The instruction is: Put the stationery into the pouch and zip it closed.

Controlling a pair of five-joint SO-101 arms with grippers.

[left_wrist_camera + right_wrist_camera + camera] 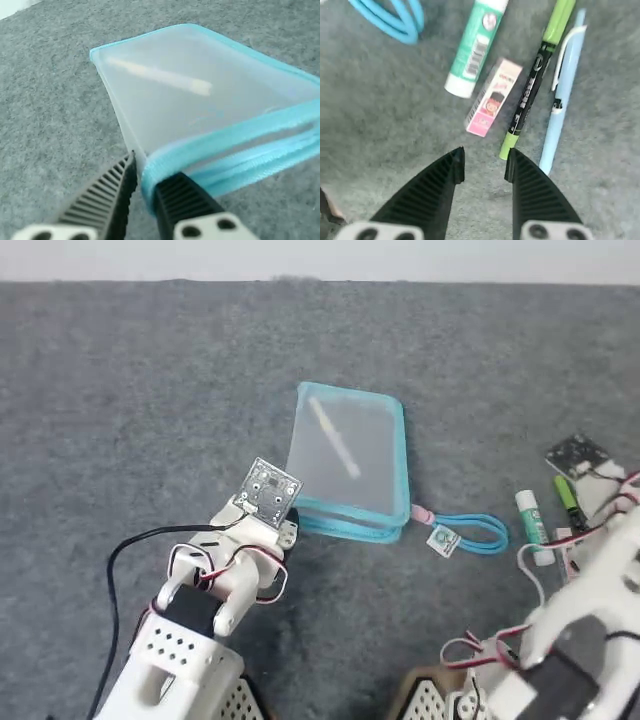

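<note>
Left wrist view's edge cut the pouch (210,125); white stick (160,77) inside was blurred thru its wall, kind unclear. Right wrist view: glue stick (475,47), highlighter (533,82) & strap loop (400,34) ran off-edge. High view: right arm (600,570) hid the pen.

Beneath me, a tabletop (120,390) covered in grey, felt-like fabric with a mottled nap, under soft and even light, meets a plain pale wall (320,258) along its far side.
</note>
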